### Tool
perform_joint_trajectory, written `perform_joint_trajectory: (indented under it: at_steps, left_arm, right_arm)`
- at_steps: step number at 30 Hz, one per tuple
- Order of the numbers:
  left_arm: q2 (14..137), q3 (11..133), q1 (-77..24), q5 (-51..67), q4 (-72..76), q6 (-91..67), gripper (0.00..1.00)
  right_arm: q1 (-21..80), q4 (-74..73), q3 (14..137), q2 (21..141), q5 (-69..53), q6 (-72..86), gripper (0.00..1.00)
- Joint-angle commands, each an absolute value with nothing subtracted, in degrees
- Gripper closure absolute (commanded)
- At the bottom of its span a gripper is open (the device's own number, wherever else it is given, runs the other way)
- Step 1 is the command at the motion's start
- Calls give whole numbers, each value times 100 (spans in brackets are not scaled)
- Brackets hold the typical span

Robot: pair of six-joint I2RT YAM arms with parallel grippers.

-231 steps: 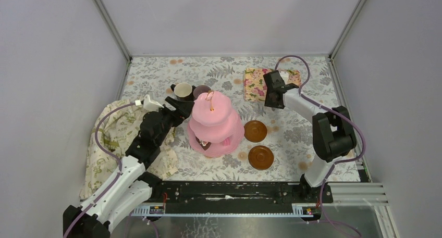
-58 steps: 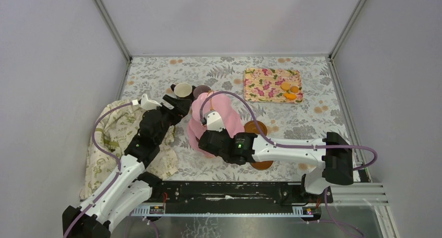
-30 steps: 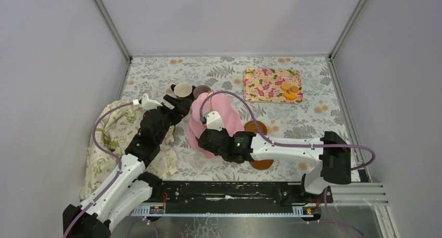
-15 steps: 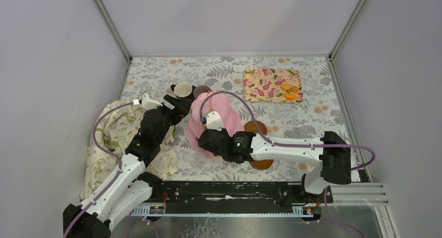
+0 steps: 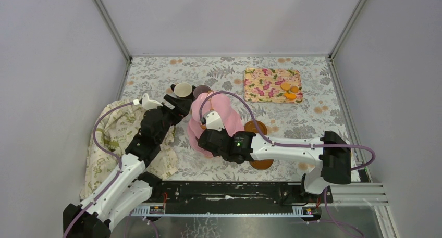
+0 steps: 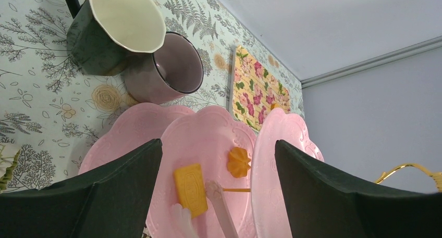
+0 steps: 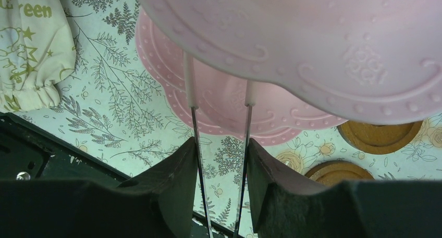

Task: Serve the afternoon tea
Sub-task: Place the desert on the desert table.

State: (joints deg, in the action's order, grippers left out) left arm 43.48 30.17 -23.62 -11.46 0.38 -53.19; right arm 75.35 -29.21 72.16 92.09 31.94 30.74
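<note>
The pink three-tier cake stand [image 5: 225,118] stands mid-table. My right gripper [image 5: 207,140] is at its near side, shut on thin metal tongs [image 7: 194,118] whose white tips reach over the middle tier. There the tips [image 6: 215,190] touch a rectangular orange biscuit [image 6: 189,189], beside an orange flower-shaped sweet [image 6: 238,161]. My left gripper [image 5: 180,105] hangs wide open left of the stand, holding nothing. Two dark mugs [image 5: 183,89] [image 5: 201,91] stand behind it. Two brown saucers [image 5: 256,127] [image 5: 263,164] lie right of the stand.
A floral tray [image 5: 263,84] at the back right carries a few orange sweets [image 5: 289,89]. A beige leaf-print cloth [image 5: 112,139] lies under my left arm at the left edge. Grey walls close the table on three sides.
My right arm has come from the floral tray to the stand's near side with the tongs. Over the last second both arms barely shift.
</note>
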Motion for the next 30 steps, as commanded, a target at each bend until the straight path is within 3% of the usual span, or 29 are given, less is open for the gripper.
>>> perform_joint_trajectory:
  at_steps: [1, 30]
  left_arm:
    - [4383, 3041, -2329, -1202, 315, -5265, 13]
    - [4496, 3241, -2329, -1477, 184, -5133, 13]
  right_arm:
    - [7497, -2760, 7380, 9113, 3250, 3091, 57]
    - [7694, -2724, 6579, 8009, 3110, 3248, 60]
